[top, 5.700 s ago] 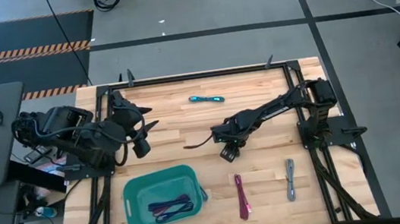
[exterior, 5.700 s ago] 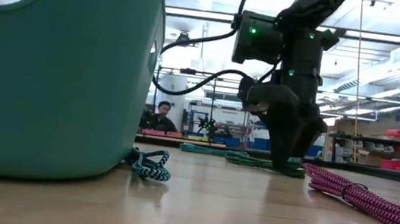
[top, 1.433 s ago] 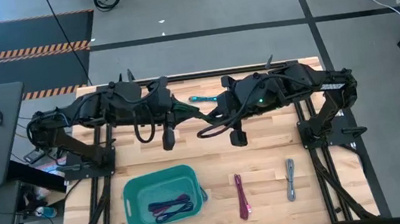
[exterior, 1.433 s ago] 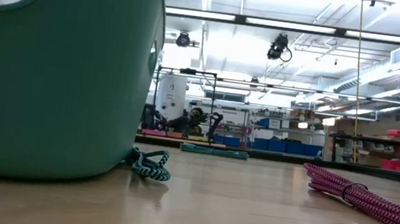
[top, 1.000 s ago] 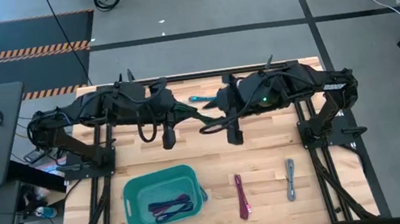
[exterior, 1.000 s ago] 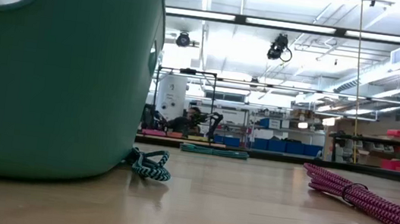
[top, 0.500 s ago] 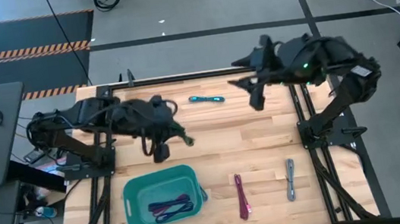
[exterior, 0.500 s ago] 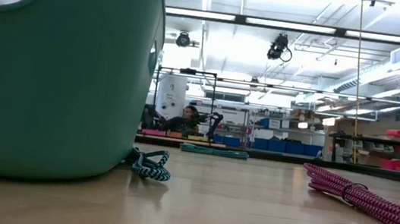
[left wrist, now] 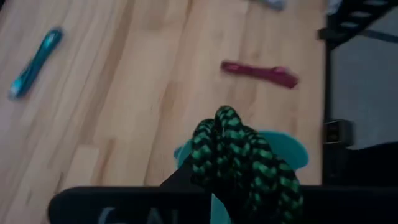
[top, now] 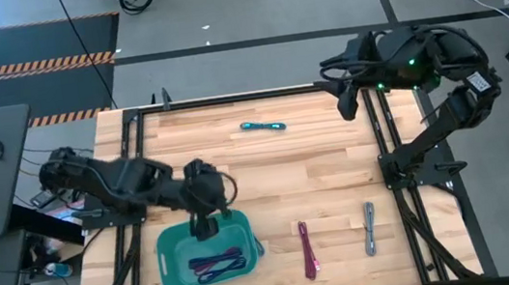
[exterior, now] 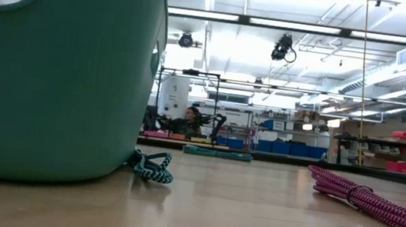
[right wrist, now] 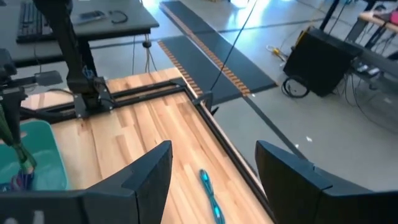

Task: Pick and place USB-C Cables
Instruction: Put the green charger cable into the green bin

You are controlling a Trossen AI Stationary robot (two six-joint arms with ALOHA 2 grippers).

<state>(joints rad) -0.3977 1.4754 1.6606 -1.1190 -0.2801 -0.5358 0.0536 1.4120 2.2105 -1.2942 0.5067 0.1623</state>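
My left gripper, clamped on a green cable, had swung from mid-table to hang over the far rim of the teal bin, while my right gripper, fingers spread and empty, had pulled back to the far right corner. On the wooden table a cyan cable lay near the far edge, and magenta and grey cables lay right of the bin, which held more cables. My left arm stretched high across the table, and my right arm folded high above its base.
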